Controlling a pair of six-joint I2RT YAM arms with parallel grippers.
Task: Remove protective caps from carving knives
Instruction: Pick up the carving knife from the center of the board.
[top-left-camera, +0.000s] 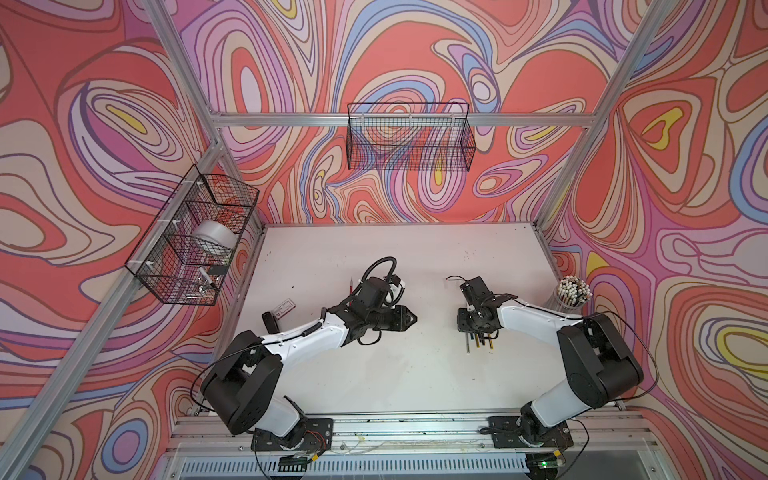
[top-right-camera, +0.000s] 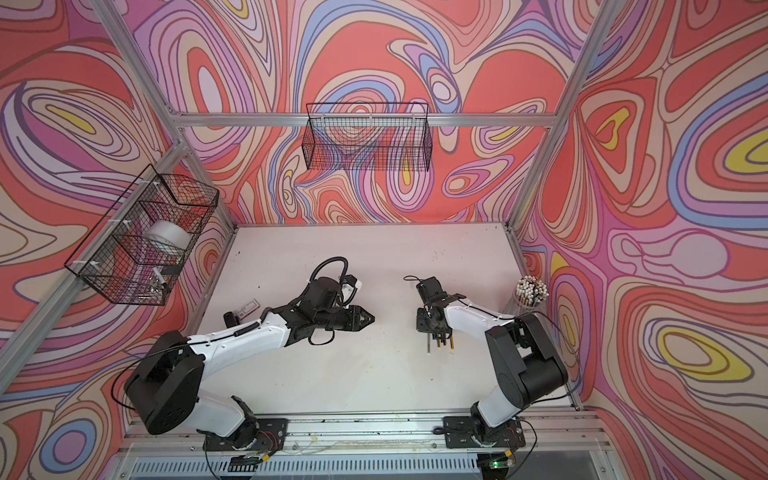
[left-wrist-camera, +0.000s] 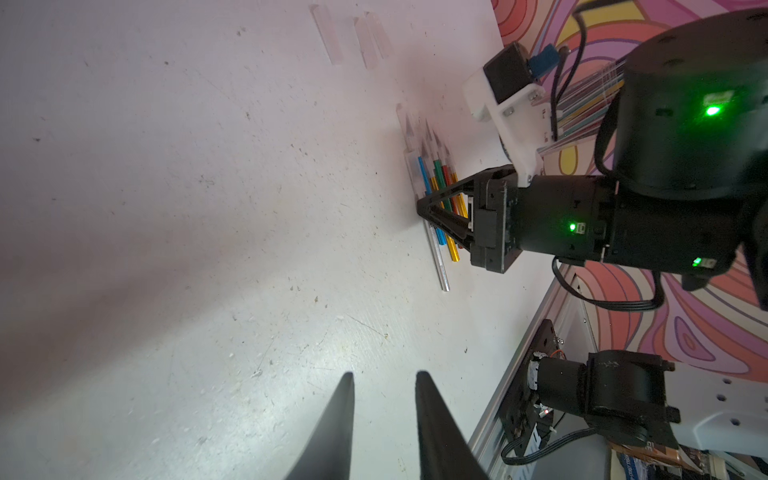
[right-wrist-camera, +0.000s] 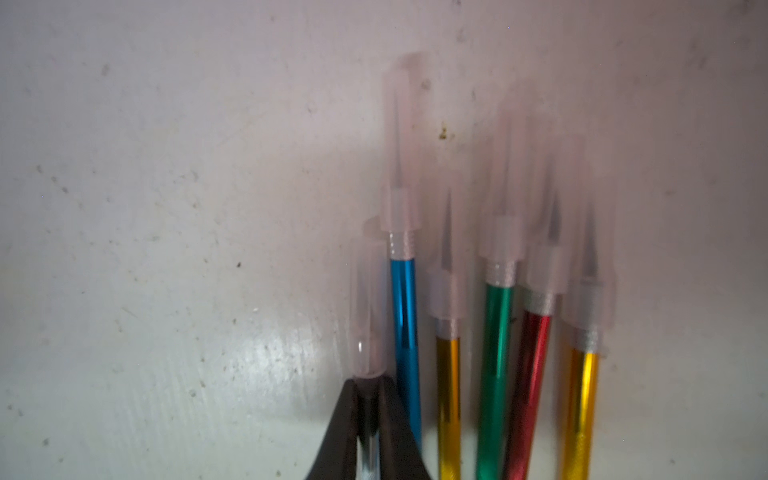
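Note:
Several carving knives (right-wrist-camera: 496, 332) with blue, gold, green and red handles lie side by side on the white table (top-left-camera: 374, 374), each with a translucent protective cap (right-wrist-camera: 401, 145) over its blade. My right gripper (right-wrist-camera: 368, 386) points down at the row's end, shut on a silver knife (right-wrist-camera: 368, 449) just behind its cap (right-wrist-camera: 368, 307). In both top views it (top-left-camera: 478, 334) hides most of the row (top-right-camera: 440, 343). My left gripper (left-wrist-camera: 385, 376) hovers open and empty, apart from the knives (left-wrist-camera: 440, 183). Three loose caps (left-wrist-camera: 365, 39) lie further back on the table.
A clear cup of white-tipped sticks (top-left-camera: 573, 293) stands at the table's right edge. A thin red stick (top-left-camera: 351, 284) lies behind the left arm, and a small card (top-left-camera: 284, 308) lies to its left. Wire baskets hang on the back rail (top-left-camera: 409, 137) and the left rail (top-left-camera: 195, 237).

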